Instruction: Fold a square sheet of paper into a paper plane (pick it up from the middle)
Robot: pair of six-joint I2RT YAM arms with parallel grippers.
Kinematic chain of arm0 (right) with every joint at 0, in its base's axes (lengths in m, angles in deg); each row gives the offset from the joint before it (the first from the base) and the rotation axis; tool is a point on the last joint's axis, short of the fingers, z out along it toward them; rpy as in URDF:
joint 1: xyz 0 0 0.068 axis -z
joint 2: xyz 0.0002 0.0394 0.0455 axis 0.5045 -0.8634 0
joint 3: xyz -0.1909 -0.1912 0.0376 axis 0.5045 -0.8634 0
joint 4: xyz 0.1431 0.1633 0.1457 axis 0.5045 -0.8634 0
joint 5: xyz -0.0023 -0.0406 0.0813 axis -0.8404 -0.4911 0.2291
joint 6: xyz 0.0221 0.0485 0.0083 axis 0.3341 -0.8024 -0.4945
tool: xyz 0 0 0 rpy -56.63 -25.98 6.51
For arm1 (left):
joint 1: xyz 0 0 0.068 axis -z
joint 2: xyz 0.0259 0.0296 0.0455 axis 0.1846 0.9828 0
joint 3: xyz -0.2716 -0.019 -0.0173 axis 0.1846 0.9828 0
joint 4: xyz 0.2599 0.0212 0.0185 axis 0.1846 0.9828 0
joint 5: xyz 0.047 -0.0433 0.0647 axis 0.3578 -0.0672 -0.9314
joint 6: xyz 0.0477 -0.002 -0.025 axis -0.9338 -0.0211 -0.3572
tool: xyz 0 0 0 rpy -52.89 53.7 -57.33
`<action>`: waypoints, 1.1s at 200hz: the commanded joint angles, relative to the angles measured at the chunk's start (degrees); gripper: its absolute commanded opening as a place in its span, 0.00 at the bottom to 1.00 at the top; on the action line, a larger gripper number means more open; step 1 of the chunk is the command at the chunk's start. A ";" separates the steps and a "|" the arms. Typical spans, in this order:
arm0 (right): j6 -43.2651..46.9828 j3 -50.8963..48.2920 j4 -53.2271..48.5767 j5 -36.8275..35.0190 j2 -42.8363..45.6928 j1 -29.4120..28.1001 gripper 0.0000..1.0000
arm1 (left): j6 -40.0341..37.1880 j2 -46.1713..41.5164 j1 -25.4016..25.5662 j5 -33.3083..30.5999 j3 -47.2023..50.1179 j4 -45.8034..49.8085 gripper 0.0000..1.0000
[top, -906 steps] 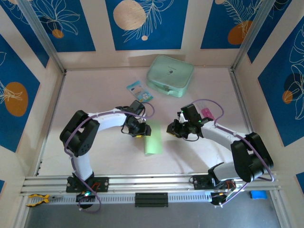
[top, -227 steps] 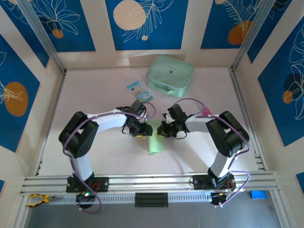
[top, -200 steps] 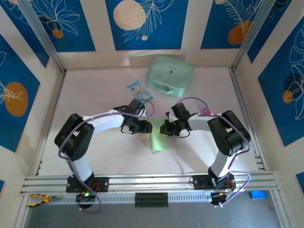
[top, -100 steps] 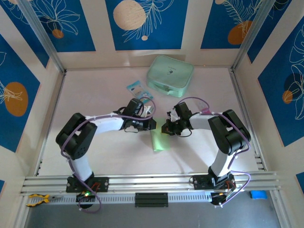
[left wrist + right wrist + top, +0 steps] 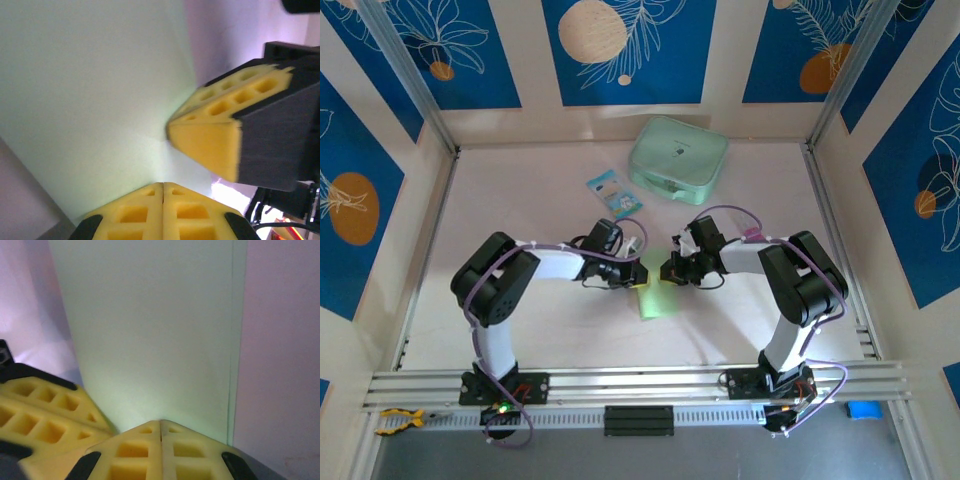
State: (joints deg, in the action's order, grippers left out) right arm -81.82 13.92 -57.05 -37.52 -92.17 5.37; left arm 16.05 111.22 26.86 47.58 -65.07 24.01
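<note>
Top external view: the square sheet of paper point(image 5: 657, 300) lies mid-desk point(image 5: 540, 320) as a pale green folded strip, with bare room to its near side and left. The left hand point(image 5: 638, 272) and right hand point(image 5: 667, 271) are at its left and right sides, each with fingers together. I cannot tell whether either pinches the paper.

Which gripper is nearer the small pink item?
Right. The right gripper sits left of the pink item, on the green paper; the left gripper is farther left.
</note>
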 commanded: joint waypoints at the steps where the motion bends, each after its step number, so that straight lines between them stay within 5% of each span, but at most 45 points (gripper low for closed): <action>1: -0.20 -2.99 -5.65 -6.21 -2.82 0.14 0.00 | -2.20 2.54 -0.72 -2.71 2.84 1.18 0.00; 101: -1.19 -3.12 -5.45 -7.34 -2.92 -0.39 0.00 | 1.29 -7.66 -0.70 -1.70 3.32 1.31 0.05; 161: -1.44 -3.80 -5.27 -8.45 -2.74 -0.89 0.00 | 6.61 -3.63 1.29 0.38 6.88 -5.43 0.06; 220: -1.82 -5.31 -4.01 -9.24 -3.09 -1.26 0.00 | 4.18 -4.57 1.93 -6.87 12.54 -2.51 0.06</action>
State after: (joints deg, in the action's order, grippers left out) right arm -83.32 12.35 -54.32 -37.65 -91.76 5.00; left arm 22.51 107.40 27.90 46.34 -55.34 15.13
